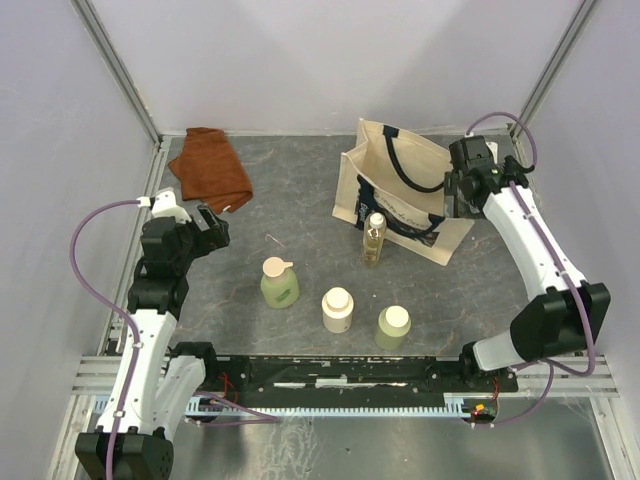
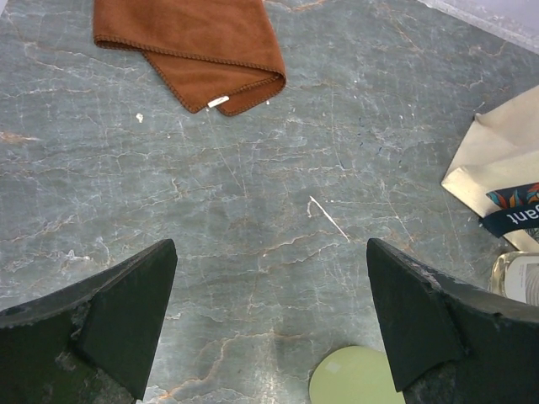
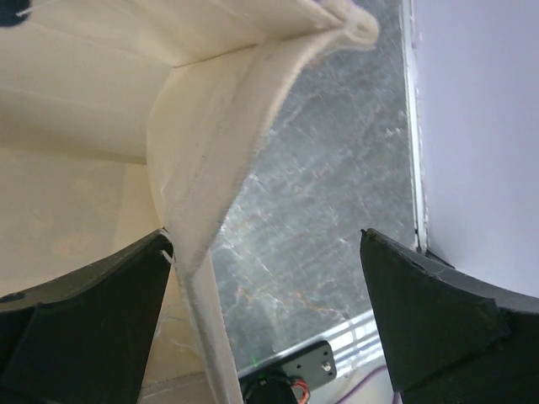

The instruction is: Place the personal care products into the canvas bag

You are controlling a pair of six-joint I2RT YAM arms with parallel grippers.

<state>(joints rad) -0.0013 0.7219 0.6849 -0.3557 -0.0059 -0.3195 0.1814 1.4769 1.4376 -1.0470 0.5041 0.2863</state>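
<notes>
The cream canvas bag [image 1: 392, 168] with navy handles stands open at the back right. The tall amber bottle [image 1: 374, 240] stands just in front of it. The pale green spout-capped bottle [image 1: 279, 283], the cream-white round-capped bottle [image 1: 338, 310] and the pale green cream-capped bottle [image 1: 393, 327] stand in a row nearer the front. My left gripper [image 1: 215, 228] is open and empty, left of the bottles; in its wrist view [image 2: 269, 252] a pale green bottle top [image 2: 354, 380] shows low down. My right gripper [image 1: 452, 195] is open at the bag's right rim; the bag wall [image 3: 210, 126] lies beside its left finger [image 3: 93, 328].
A rust-brown folded cloth [image 1: 210, 168] lies at the back left, also in the left wrist view [image 2: 194, 50]. The enclosure's walls and metal rails border the table on all sides. The bag corner [image 2: 501, 164] and amber bottle [image 2: 515, 276] show at the left wrist view's right edge.
</notes>
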